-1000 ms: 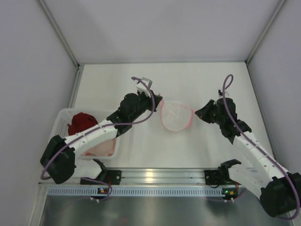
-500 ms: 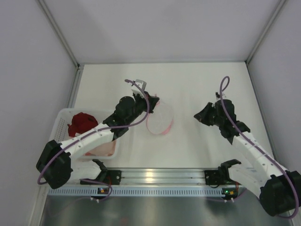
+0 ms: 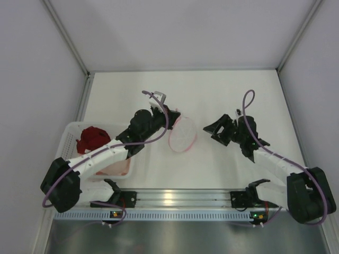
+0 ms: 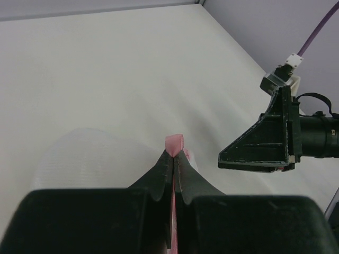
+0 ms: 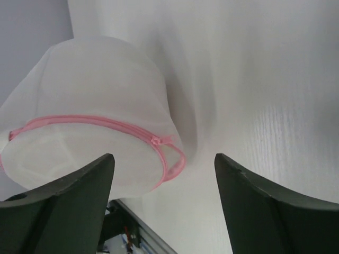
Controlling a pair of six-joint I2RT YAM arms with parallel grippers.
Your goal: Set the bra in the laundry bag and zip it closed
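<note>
Laundry bag (image 3: 183,135) sits mid-frame in the top view, tilted on edge and hanging from the left gripper (image 3: 170,112), with its lower edge at or just above the table (image 3: 212,90); can't tell which.

Left arm: runs from the base at lower left diagonally up toward centre, crossing over the white perforated basket (image 3: 71,132). The wrist is held nearly level at the bag's upper rim. In the left wrist view the left gripper (image 4: 174,156) is pinched tight on a pink rim tab (image 4: 175,142), and the mesh dome (image 4: 79,153) bulges to the lower left.

Right arm: base at lower right, elbow bent, forearm reaching up-left. The right gripper (image 3: 212,131) points at the bag from the right but stays apart from it. Its jaws are spread wide and hold nothing. In the right wrist view the fingers (image 5: 58,196) frame the bag (image 5: 90,106) at upper left. The pink zip (image 5: 79,123) runs across the dome, with the slider (image 5: 154,140) beside a pink loop (image 5: 177,159).

The bra (image 3: 114,166) is pale pink and lies in the basket at lower left, partly under the left arm. A dark red bra (image 3: 92,137) is in the basket's upper end.
</note>
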